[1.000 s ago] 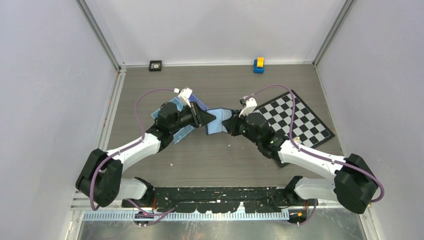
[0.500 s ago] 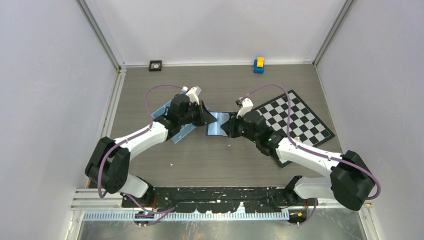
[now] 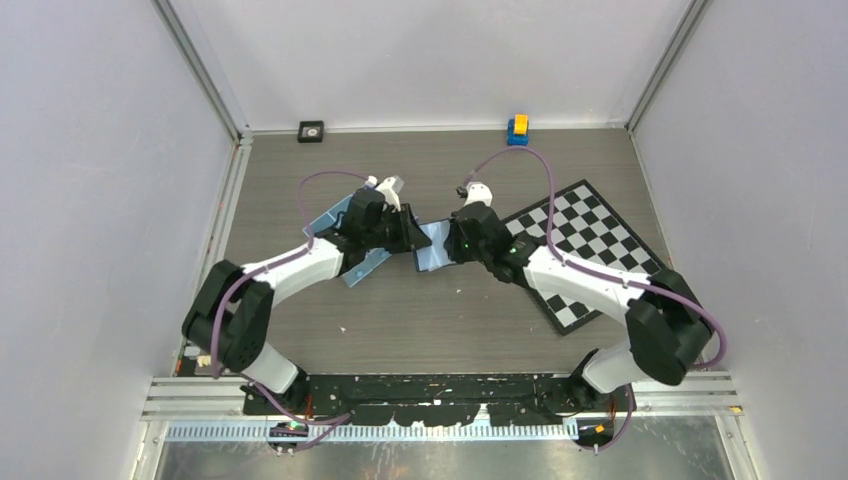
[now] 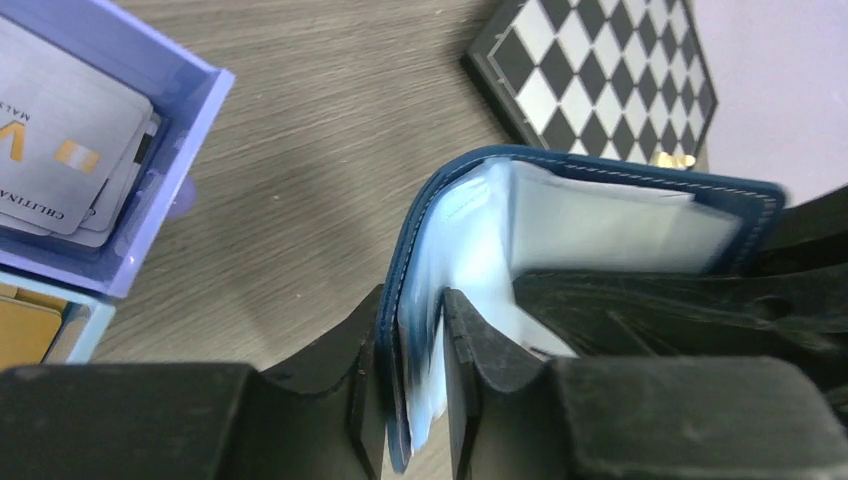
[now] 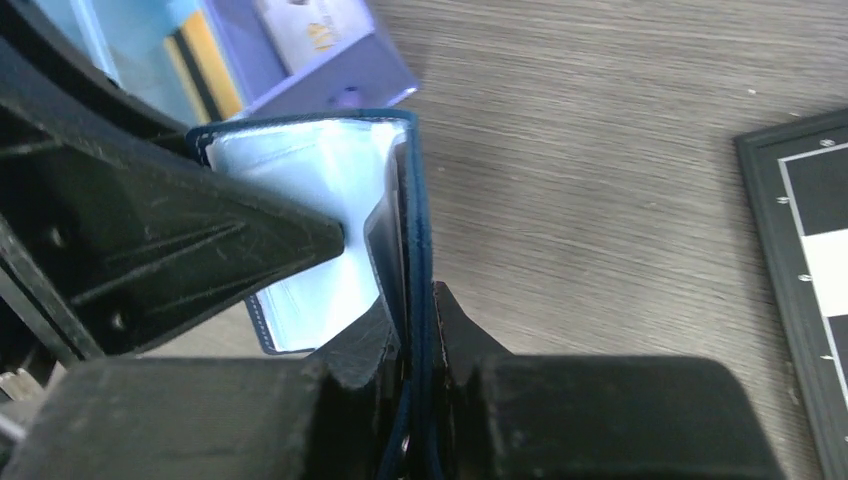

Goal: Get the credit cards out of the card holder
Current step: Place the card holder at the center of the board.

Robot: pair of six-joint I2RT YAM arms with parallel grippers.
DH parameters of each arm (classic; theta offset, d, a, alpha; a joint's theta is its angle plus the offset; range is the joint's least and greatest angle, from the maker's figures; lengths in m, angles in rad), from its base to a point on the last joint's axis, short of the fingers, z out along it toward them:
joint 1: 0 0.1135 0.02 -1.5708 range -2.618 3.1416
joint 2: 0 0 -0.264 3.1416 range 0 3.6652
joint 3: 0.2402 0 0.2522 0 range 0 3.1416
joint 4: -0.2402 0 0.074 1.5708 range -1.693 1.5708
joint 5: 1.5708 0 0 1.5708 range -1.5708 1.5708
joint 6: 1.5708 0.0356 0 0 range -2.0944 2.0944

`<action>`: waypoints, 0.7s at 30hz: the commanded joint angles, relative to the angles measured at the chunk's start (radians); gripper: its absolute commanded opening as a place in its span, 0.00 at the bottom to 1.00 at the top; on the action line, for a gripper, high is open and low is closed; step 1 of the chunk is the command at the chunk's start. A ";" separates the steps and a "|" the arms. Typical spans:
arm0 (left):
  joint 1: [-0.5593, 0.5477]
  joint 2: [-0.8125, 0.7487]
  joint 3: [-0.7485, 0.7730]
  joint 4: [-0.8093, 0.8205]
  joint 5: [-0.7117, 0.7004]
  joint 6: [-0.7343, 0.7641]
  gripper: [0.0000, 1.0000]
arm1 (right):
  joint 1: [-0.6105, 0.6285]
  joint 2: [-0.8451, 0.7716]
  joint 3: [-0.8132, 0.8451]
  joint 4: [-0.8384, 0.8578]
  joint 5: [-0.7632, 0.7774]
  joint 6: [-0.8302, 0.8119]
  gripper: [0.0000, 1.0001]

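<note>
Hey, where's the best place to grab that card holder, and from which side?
Pinch the thin navy cover flaps at their outer edges, one from each side. The card holder is spread open like a book, so each edge fits a narrow pinch. The left gripper and right gripper grip it that way, which leaves its pale inside exposed.

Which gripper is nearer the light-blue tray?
Left. The left gripper is right beside the tray, clamped on the flap of the wallet nearest it. The right gripper grips the opposite flap, with the open wallet between it and the tray.
</note>
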 commanded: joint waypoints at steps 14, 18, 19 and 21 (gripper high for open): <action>0.006 0.303 0.110 0.058 0.126 -0.033 0.22 | -0.013 0.127 0.150 -0.163 -0.002 0.011 0.43; 0.006 0.314 0.129 0.030 0.117 -0.019 0.21 | -0.013 0.155 0.156 -0.144 -0.075 0.024 0.40; 0.006 0.316 0.131 0.024 0.114 -0.014 0.20 | -0.014 0.160 0.158 -0.143 -0.096 0.031 0.40; 0.006 0.323 0.136 0.018 0.107 -0.008 0.17 | -0.019 0.176 0.163 -0.137 -0.127 0.039 0.39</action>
